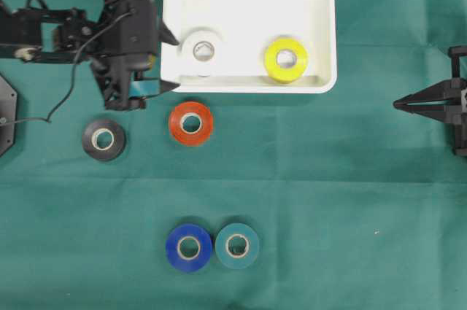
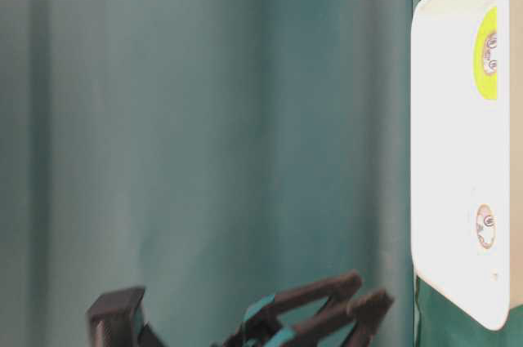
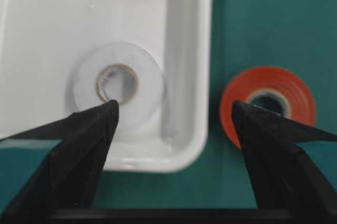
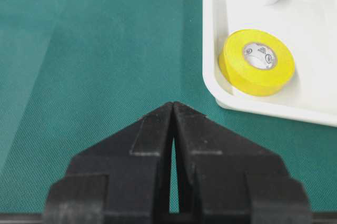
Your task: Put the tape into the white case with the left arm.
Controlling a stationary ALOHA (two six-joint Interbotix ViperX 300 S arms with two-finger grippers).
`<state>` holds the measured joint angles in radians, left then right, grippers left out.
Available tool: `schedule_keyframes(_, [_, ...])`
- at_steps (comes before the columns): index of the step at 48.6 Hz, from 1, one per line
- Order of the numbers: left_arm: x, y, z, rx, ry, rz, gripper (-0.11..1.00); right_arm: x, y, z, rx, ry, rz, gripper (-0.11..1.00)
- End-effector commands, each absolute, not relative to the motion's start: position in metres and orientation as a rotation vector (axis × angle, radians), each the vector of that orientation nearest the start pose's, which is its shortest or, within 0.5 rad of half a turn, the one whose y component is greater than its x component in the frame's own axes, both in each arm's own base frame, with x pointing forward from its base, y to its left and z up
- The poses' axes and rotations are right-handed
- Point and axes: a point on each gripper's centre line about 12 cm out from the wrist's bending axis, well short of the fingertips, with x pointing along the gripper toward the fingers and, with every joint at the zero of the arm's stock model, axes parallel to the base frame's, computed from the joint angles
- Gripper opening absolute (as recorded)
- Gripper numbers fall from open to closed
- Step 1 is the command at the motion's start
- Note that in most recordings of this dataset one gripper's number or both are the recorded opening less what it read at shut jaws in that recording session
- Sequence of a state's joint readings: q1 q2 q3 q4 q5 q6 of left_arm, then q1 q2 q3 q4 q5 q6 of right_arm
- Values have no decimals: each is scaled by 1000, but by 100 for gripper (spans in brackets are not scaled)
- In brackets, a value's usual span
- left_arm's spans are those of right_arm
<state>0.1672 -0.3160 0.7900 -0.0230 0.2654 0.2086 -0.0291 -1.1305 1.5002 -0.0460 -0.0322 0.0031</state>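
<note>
The left arm's black, teal-banded tool hangs with jaws spread wide and empty at the nine o'clock edge of the shallow white plastic case, where the white tape roll lies flat beside a yellow tape roll, while the right tool is pinched closed.

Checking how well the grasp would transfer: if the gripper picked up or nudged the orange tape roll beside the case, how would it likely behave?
The orange tape roll lies flat on the green cloth, so a nudge would probably slide it, not roll it. Its thick wound ring looks stiff, likely holding shape under a pinch. Tipped on edge, it could roll.
</note>
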Motion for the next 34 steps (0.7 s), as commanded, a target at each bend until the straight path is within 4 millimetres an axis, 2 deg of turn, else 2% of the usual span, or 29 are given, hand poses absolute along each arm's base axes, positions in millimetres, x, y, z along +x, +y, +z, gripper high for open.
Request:
schedule_keyframes(1, [307,48,226,116,719,78,86,147,-4,166,-39,324,-20,-9])
schedule_keyframes(8, [299,44,224,118,721,70,86,148,-4,165,-39,326,-20,-9])
schedule_keyframes(18, [297,39,222,124,726,54,86,147,-4,166,-39,324,-20,-9])
schedule_keyframes(34, [286,6,218,161,747,-53,86,147,-4,165,-39,326,-20,-9])
